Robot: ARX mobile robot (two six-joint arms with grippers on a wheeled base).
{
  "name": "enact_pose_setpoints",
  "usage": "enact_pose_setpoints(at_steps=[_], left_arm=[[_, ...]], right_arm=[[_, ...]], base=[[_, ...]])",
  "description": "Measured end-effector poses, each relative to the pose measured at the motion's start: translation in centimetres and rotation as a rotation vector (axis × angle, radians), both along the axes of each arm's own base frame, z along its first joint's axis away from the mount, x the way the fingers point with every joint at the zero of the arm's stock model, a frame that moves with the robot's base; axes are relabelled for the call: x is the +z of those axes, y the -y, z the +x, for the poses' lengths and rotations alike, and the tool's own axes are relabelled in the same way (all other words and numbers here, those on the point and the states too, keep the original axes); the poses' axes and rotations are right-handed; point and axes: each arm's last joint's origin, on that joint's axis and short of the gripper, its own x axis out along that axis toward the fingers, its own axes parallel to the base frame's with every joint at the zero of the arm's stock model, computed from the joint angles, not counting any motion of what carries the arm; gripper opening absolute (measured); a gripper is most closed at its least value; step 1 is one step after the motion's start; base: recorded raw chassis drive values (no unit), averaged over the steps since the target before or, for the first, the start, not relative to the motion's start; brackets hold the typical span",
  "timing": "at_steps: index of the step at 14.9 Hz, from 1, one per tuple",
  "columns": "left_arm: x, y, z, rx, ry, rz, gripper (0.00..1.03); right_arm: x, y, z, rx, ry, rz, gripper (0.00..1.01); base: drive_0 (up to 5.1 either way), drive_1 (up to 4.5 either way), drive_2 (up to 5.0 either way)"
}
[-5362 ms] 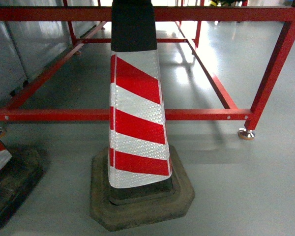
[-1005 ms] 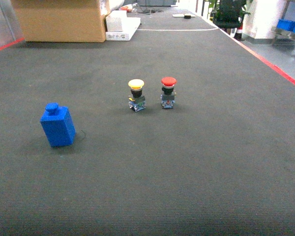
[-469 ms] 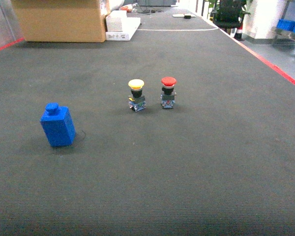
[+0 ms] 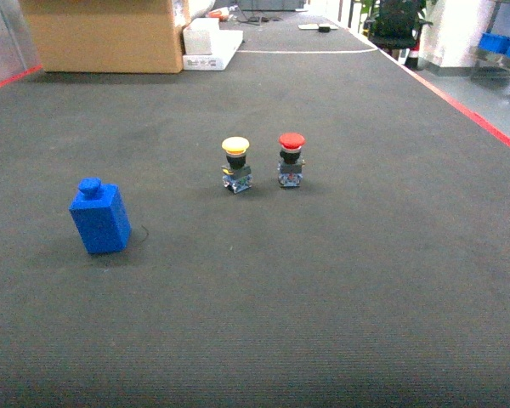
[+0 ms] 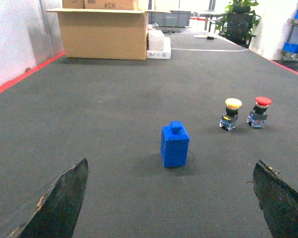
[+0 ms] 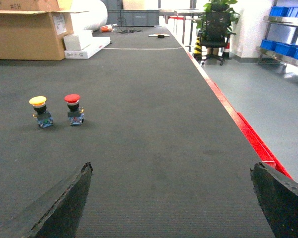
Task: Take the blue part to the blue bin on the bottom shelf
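The blue part (image 4: 100, 218) stands upright on the dark table (image 4: 323, 297), alone on the left side in the head view, with its small round knob on top. In the left wrist view I see it straight ahead of the left gripper (image 5: 169, 198), still well apart from it. The jaws of this gripper are wide apart and hold nothing. The right gripper (image 6: 174, 198) also has its jaws apart and empty; it looks along the right half of the table.

I judge that the grasp has not started. The part is tall and narrow, so one finger touching it first could tip it over or push it away. The yellow push button (image 4: 235, 165) and the red push button (image 4: 291, 159) stand close to each other, well apart from the part, so I expect no collision with them.

About containers: an open cardboard box (image 4: 102, 36) stands at the far edge of the table, and I cannot see inside it. Blue crates (image 6: 288, 11) sit on a rack far at the right; their contents are hidden. Which one is the target bin I cannot tell from here.
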Motion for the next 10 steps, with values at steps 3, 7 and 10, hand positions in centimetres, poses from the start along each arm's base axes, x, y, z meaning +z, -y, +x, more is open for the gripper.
enact_pose_setpoints(at_steps=[3,7,10], left_arm=[[-0.3,0.1,0.0,0.032,-0.201,-0.001,0.98],[0.2,1.2,1.2,0.015,-0.293,0.010,0.98],[1.0,2.3,4.6,-0.018,-0.279,-0.021,0.98]], right_arm=[[0.0,0.0,0.0,0.000,0.000,0.000,0.98],[0.0,0.0,0.0,0.000,0.000,0.000,0.98],[0.0,0.0,0.0,0.000,0.000,0.000,0.98]], base=[[0.0,0.00,0.0],[0.0,0.00,0.0],[0.0,0.00,0.0]])
